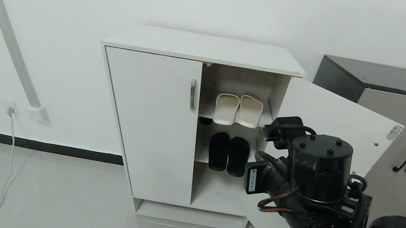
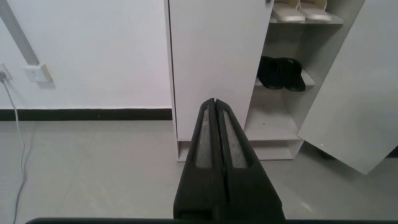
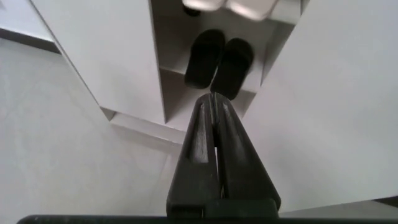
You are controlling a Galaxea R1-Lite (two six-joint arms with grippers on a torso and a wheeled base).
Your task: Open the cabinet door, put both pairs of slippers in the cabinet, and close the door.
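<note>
Wall trunking (image 1: 2, 20): a pale strip that runs slantwise down the white wall at far left and ends at a small wall box.
Socket (image 1: 10, 107): just beside that box, with a plug in it and a white cable (image 1: 10, 155) hanging to the floor.
Skirting strip (image 1: 26, 142): a black strip along the foot of the wall, running up to the cabinet's left side.
Grey cabinet (image 1: 400, 82): stands to the right of the white one with both doors shut and two black handles. The open door swings out in front of its left end.
Cabinet (image 1: 206, 47): white, standing against the wall.
Left door (image 1: 147, 121): shut, with a metal handle (image 1: 192, 94) at its inner edge.
Right door (image 1: 336, 116): swung wide open to the right, its inner face showing.
White slippers (image 1: 238, 109): side by side on the upper shelf, inside the open half.
Black slippers (image 1: 228, 153): side by side on the shelf below. The bottom compartment is under them.
Left gripper (image 2: 214, 102): fingers pressed together with nothing between them. It is held well above the floor, well apart from the cabinet and facing the shut left door.
Right arm (image 1: 312, 179): raised in front of the open door's inner face, hiding the door's lower middle.
Right gripper (image 3: 212, 99): fingertips closed and empty, pointing towards the black slippers' shelf, with the open door alongside.
</note>
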